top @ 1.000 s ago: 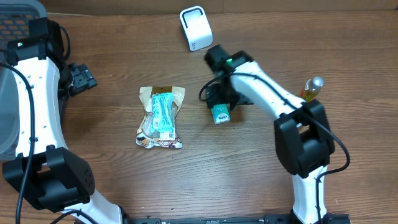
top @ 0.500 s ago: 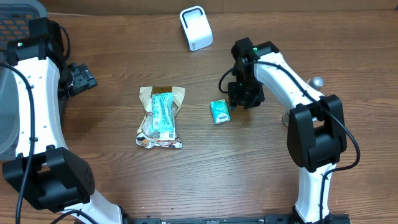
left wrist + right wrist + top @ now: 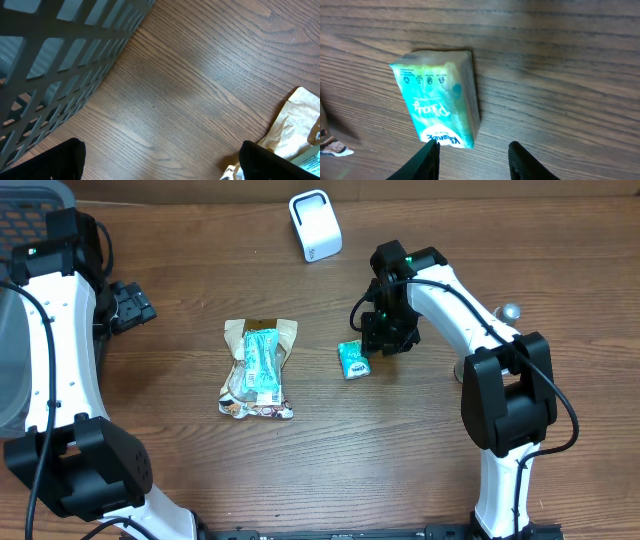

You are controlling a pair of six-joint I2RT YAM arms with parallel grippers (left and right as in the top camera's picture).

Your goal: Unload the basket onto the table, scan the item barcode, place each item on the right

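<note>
The small teal tissue pack [image 3: 353,360] is found lying flat on the wooden table [image 3: 200,470], right of centre, with its printed face up. The right gripper [image 3: 372,346] is positioned just beside the pack's right edge. In the right wrist view the pack [image 3: 437,102] is seen just ahead of the right gripper [image 3: 472,157]. Its fingers [image 3: 427,160] are set at a narrowed gap, bare wood is seen between them, and nothing is held. Contact between the nearer fingertip and the pack's lower edge cannot be determined.

The white scanner [image 3: 315,225] is located at the table's far edge, well apart from the pack. A snack bag [image 3: 259,367] is noted to the pack's left.

The left gripper [image 3: 140,307] is held near the grey basket [image 3: 30,205]. Its fingers [image 3: 45,162] are spread wide and nothing is held.
</note>
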